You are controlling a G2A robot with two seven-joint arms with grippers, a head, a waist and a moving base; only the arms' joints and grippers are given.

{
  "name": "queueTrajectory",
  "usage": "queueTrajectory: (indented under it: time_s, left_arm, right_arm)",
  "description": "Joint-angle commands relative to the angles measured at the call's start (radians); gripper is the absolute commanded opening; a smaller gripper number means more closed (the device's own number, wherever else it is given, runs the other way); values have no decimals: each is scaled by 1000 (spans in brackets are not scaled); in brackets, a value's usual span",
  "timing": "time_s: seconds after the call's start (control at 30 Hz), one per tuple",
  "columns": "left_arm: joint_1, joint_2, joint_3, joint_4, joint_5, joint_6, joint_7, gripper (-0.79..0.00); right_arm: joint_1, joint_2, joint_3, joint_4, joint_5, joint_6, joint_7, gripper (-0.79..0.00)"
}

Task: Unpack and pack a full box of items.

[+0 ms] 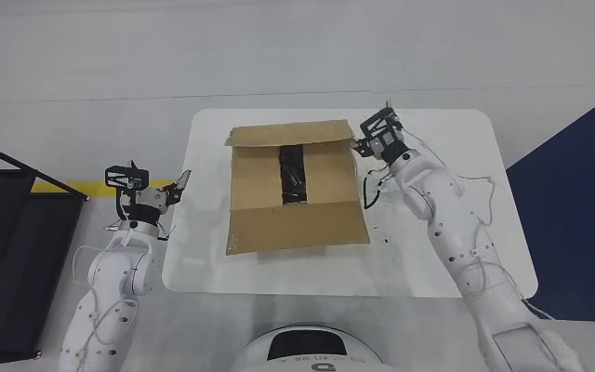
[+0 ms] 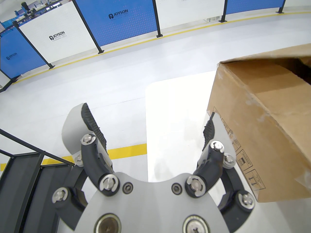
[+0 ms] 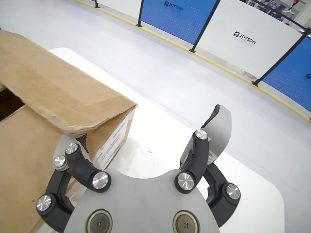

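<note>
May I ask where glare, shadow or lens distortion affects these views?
Top view: even light; the gap between the box flaps is in deep shadow. Left wrist view: the white table glares, barrier panels curve. Right wrist view: likewise curved barrier panels.

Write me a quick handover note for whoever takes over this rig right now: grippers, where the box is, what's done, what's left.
Left gripper: open, holding nothing, beside the cardboard box's left side, at the table's edge.
Right gripper: open, at the box's far right corner, one finger under the far flap's corner.
Box: mid-table, top nearly shut, dark items visible through the middle gap.
Done: no unpacking yet; the items are inside.
Left: open the top, unpack, then repack.
</note>
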Motion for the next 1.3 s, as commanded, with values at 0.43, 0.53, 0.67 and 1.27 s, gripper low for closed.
queueTrajectory:
  time_s: [0.43, 0.53, 0.67, 1.27]
  left_arm:
    - [0, 0, 0, 0, 0, 0, 0, 0]
    - [0, 0, 0, 0, 0, 0, 0, 0]
    - [0, 0, 0, 0, 0, 0, 0, 0]
    - [0, 0, 0, 0, 0, 0, 0, 0]
  right_arm:
    - [359, -101, -138, 399, 244, 97, 242, -406]
    - [399, -117, -162, 463, 256, 108, 271, -400]
    - [424, -130, -180, 486, 242, 128, 277, -200]
    - [373, -113, -119, 358, 229, 134, 162, 0]
